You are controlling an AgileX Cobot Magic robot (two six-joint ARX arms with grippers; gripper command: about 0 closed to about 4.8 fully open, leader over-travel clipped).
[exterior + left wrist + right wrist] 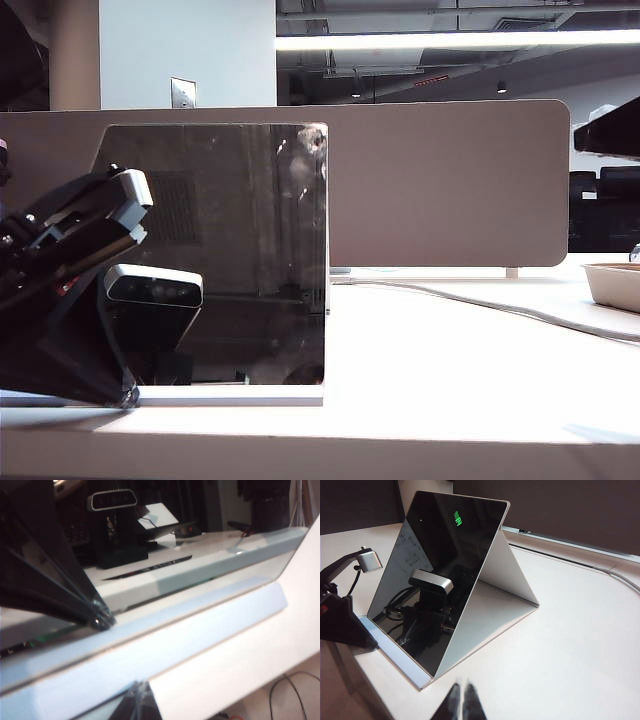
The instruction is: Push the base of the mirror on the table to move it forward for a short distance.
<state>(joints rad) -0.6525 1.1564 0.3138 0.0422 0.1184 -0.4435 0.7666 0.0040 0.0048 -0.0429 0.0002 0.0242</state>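
The mirror (pixel 215 250), a dark glossy square, leans on a white stand (pixel 495 605) on the table (pixel 450 370). Its base (pixel 235 395) is a thin white slab along the bottom edge. My left gripper (pixel 140 685) is shut with nothing held, and its tip touches the front edge of the base (pixel 175 640) near the middle. The exterior view shows that tip (pixel 130 397) low against the slab. My right gripper (pixel 461 689) is shut and empty over bare table, a short way from the base's near corner (pixel 422 685). In the right wrist view the left arm (pixel 340 625) reaches the base.
A broad grey-brown divider (pixel 450 180) stands behind the mirror. A grey cable (pixel 480 300) runs across the table toward the right. A beige tray (pixel 615 285) sits at the far right. The table's front edge (pixel 350 440) is close below the base.
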